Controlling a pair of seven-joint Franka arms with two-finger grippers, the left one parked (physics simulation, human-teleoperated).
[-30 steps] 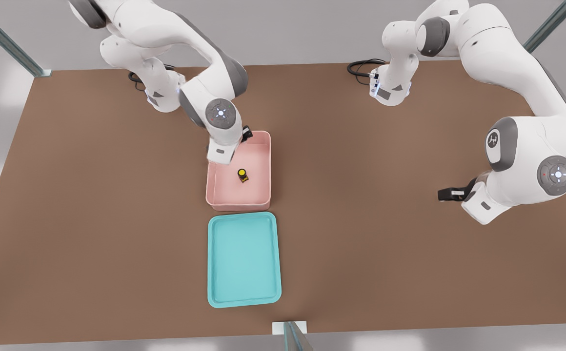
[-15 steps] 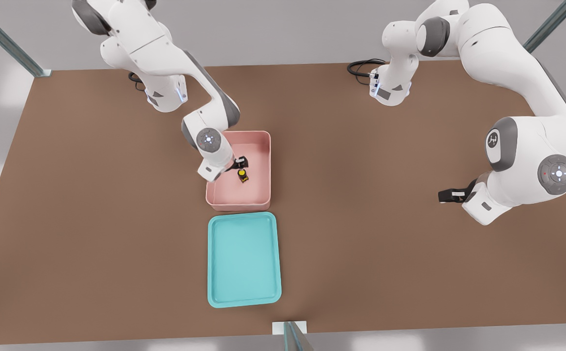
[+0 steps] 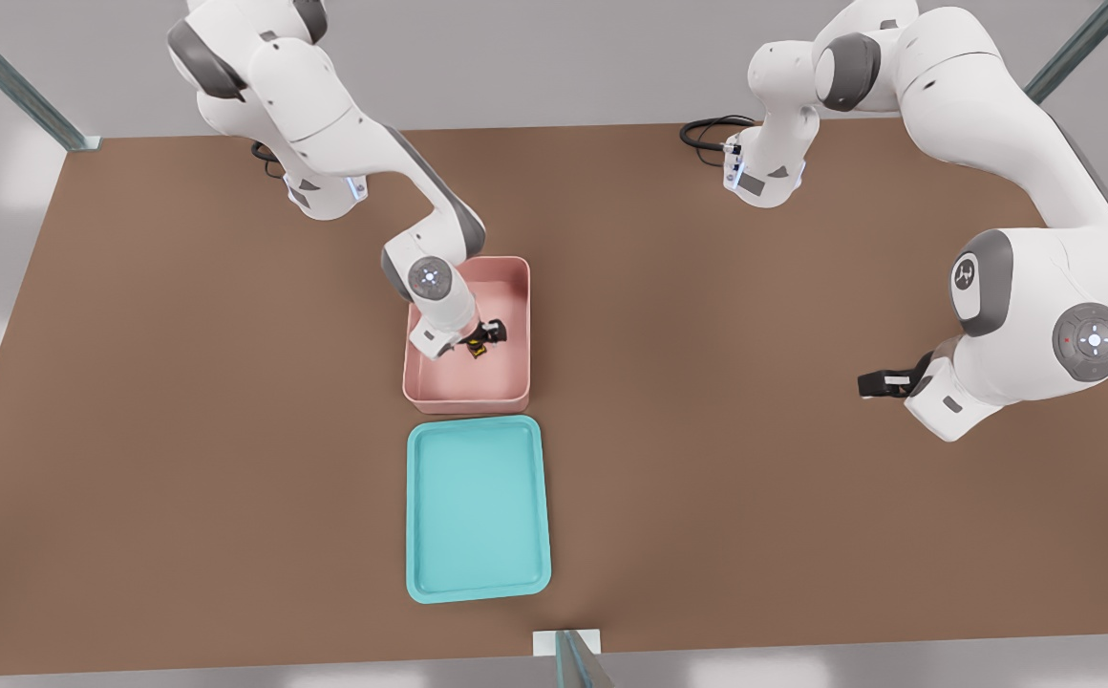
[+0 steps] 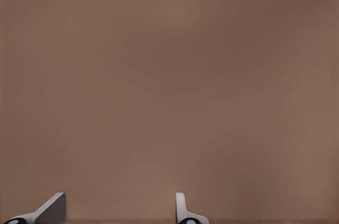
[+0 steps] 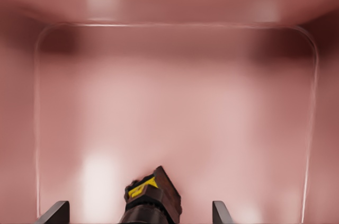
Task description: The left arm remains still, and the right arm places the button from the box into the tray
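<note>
**Small hard button, fingers spread around it inside the box**

Start on the front view's left: your gripper [image 3: 474, 344] is down inside the box [image 3: 512, 382], and the button [image 3: 478, 351] sits on the box floor under it. In the right wrist view the fingertips [image 5: 53, 213] stand wide apart with the button [image 5: 152, 198] between them, nothing gripped yet. Expect the button to be light, rigid and small enough to tip or skate on the smooth pink plastic, so take the black body low down, not the yellow cap. The tall walls leave little side room. Farther from you lies the tray [image 3: 420, 573], just beside the box on the brown table [image 3: 755, 478].
</note>
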